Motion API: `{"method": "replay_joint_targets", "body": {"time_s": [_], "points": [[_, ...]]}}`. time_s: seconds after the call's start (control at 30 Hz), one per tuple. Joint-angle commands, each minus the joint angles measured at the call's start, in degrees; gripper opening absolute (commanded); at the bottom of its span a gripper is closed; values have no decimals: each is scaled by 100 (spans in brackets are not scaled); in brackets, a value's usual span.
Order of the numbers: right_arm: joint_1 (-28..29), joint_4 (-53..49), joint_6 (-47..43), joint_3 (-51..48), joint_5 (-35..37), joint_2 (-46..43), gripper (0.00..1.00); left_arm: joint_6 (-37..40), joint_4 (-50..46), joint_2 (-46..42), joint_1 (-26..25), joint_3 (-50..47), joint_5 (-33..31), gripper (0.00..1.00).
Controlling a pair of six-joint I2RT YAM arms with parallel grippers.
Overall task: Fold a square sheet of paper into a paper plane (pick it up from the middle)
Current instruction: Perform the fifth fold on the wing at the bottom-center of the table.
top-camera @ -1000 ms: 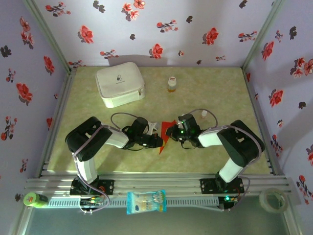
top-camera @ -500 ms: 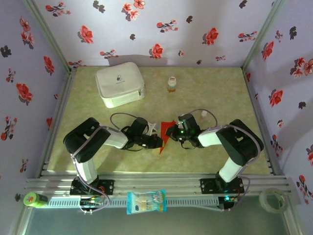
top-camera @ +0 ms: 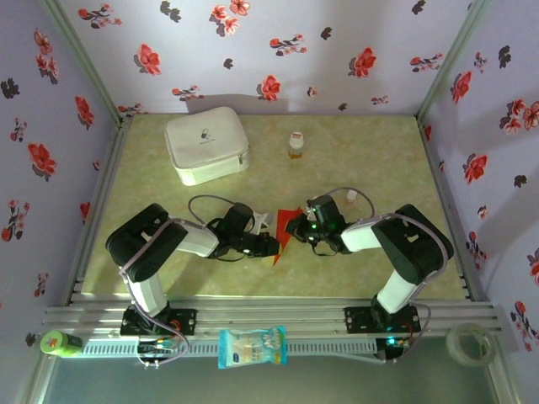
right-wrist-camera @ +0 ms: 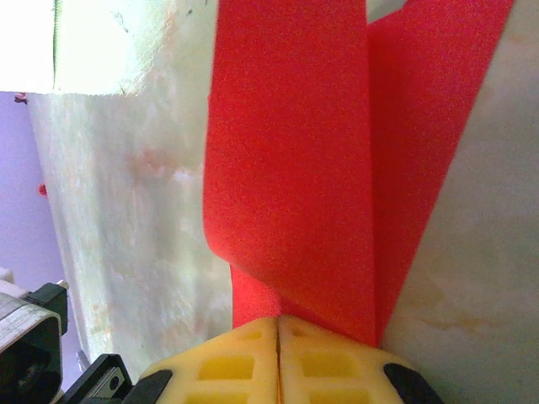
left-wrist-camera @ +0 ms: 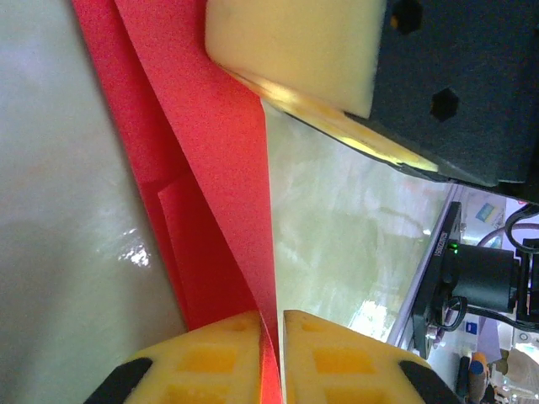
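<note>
My left arm has eased back slightly, and the red paper (top-camera: pixel 285 227) lies as before between the tools. The left gripper (left-wrist-camera: pixel 271 326) is part open at its edge; the right gripper (right-wrist-camera: pixel 278 324) pinches it at the tips. It is creased lengthwise with layered flaps, and I judge the wings unfinished. Beyond lies bare table (top-camera: pixel 370 160), with the white case (top-camera: pixel 206 145) well off.

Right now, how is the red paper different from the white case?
The red paper is thin and folded into a narrow pointed shape; the white case is puffy and rounded. The paper is pinched by the right gripper, jaws shut, with the left gripper part open at its edge; the case lies alone, untouched, farther back. The paper looks smaller than the case. Both are over the same green table.
</note>
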Motion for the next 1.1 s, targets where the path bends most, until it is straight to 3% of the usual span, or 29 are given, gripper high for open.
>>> {"method": "replay_joint_targets", "body": {"time_s": [0.0, 0.2, 0.3, 0.4, 0.57, 0.73, 0.83, 1.07], "points": [[-10, -335, 56, 21, 338, 334, 8, 131, -575, -107, -92, -204, 166, 9], [-1, -406, 51, 71, 327, 328, 8, 188, -683, -141, -120, -258, 164, 0], [-5, -423, 51, 69, 331, 327, 8, 193, -721, -159, -137, -269, 168, 12], [8, -442, 51, 74, 332, 338, 8, 243, -856, -217, -146, -246, 168, 14], [17, -460, 48, 92, 329, 372, 8, 333, -1040, -311, -168, -236, 168, 0], [32, -474, 51, 118, 321, 398, 8, 429, -1265, -380, -190, -189, 79, 0], [38, -491, 51, 137, 334, 407, 8, 499, -1488, -478, -208, -138, -41, 12], [56, -500, 60, 170, 329, 446, 8, 694, -1941, -619, -285, -3, -197, 10]]}}
